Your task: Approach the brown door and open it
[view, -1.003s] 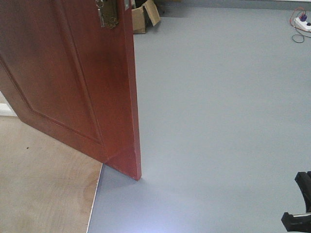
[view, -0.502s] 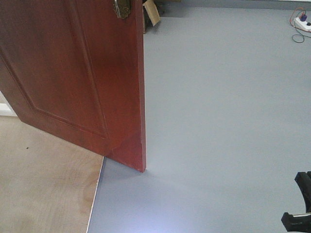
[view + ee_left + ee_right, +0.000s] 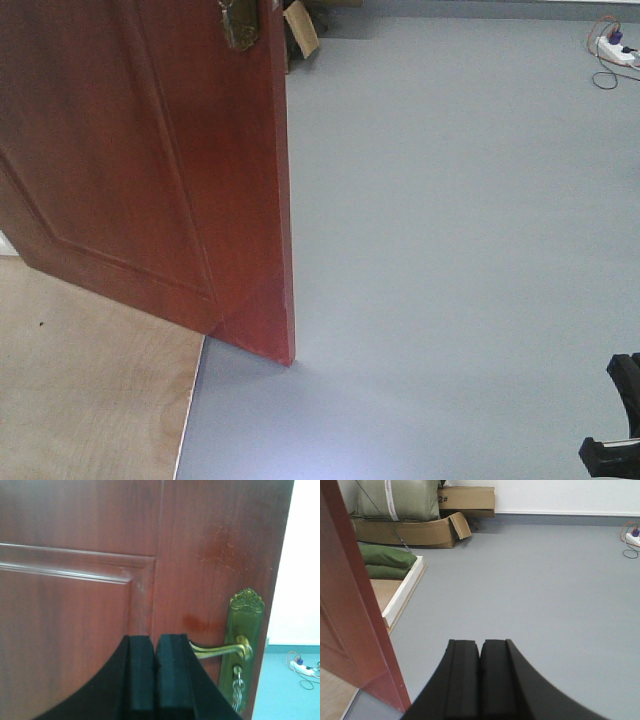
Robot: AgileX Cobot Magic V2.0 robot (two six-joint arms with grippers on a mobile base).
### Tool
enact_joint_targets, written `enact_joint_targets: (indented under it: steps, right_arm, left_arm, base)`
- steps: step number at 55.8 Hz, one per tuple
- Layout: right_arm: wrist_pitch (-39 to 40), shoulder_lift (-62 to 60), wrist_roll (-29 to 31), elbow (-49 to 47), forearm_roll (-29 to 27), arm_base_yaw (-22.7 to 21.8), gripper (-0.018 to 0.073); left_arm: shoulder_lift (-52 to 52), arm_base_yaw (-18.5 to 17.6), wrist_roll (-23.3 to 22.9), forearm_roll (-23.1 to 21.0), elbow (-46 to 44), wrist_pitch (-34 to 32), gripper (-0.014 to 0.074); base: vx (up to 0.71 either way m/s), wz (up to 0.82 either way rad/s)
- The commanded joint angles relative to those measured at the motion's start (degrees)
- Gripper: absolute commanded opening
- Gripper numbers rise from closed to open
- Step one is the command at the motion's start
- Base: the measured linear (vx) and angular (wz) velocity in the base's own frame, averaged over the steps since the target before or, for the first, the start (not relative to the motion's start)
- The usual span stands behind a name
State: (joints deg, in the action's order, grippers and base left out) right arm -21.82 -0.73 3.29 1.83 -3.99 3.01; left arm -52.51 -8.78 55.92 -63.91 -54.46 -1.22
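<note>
Jaws pressed together, left gripper (image 3: 155,641) points at the brown door (image 3: 75,605), seemingly touching its lever handle (image 3: 220,650); right gripper (image 3: 480,644) likewise closed.

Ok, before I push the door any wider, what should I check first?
1. Brown door unlatched: ok, it stands ajar, its free edge over the grey floor.
2. Left gripper holding the lever handle: not ok, it is shut and empty, with the handle just to its right.
3. Left gripper touching the door panel: cannot tell.
4. Right gripper out of the way: ok, shut, empty, facing open floor.
5. Swing path: ok nearby; cardboard boxes sit farther back.
</note>
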Motion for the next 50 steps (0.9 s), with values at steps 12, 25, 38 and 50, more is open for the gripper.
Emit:
enact_joint_targets:
  steps: [12,25,38,50]
  right_arm:
    - [4.41,-0.32,0.53,0.19,0.21,0.08,0.0]
    - [4.41,-0.32,0.53,0.19,0.21,0.08,0.0]
    - [4.41,-0.32,0.53,0.19,0.21,0.08,0.0]
    - [4.58,-0.32,0.53,0.19,0.21,0.08,0.0]
  left_arm:
    - [0.74,-0.28,-0.08,-0.08,-1.62,-2.14,-0.0003]
    - [0.74,-0.28,-0.08,-0.08,-1.62,-2.14,-0.0003]
    - [0.74,-0.28,-0.08,-0.08,-1.62,-2.14,-0.0003]
    - [0.74,-0.28,-0.08,-0.08,-1.62,-2.14,-0.0003]
  base:
    - [0.21,-0.07]
    - [0.24,-0.06]
    - [0.24,-0.04]
    - [0.21,-0.03]
